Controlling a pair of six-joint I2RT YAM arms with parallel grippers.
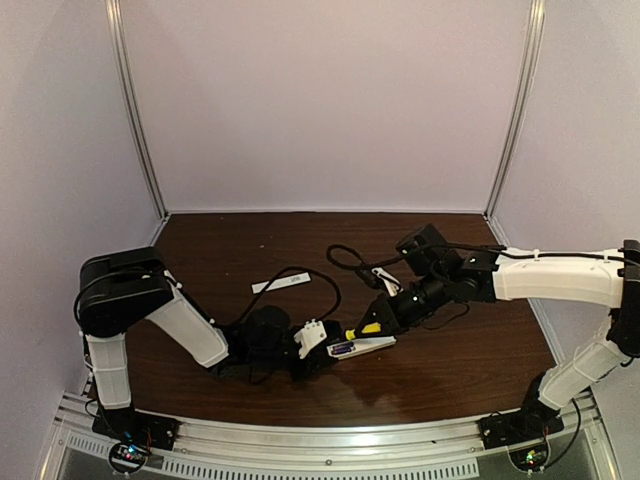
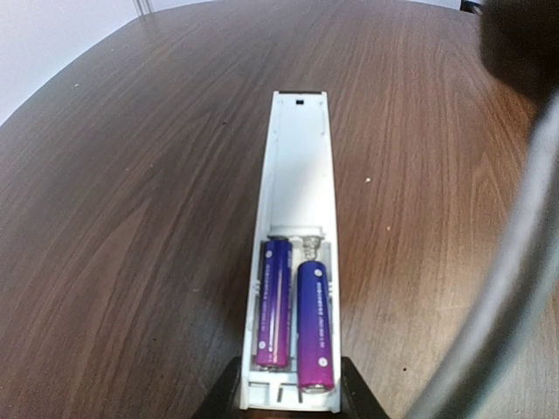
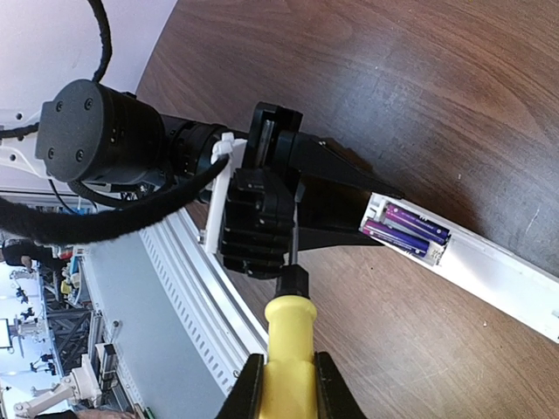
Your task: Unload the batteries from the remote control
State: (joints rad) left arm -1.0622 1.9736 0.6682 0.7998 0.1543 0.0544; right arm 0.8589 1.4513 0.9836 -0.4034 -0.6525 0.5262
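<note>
On the desk [image 1: 450, 365], the open-backed remote [image 2: 299, 166] is pinched at its battery end by the left pincer [image 2: 288, 397]. The screwdriver [image 3: 289, 336] is clamped in the right pincer [image 3: 285, 384], just beside. Both batteries [image 2: 315, 323] are seated side by side in the remote.

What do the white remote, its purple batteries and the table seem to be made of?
The remote control looks like matte white moulded plastic: thin walls, smooth and dull. The batteries seem wrapped in glossy purple printed film, judging by the sheen; what lies under it is hidden. The table shows brown wood grain with a soft gloss; real wood or laminate, I cannot tell.
</note>
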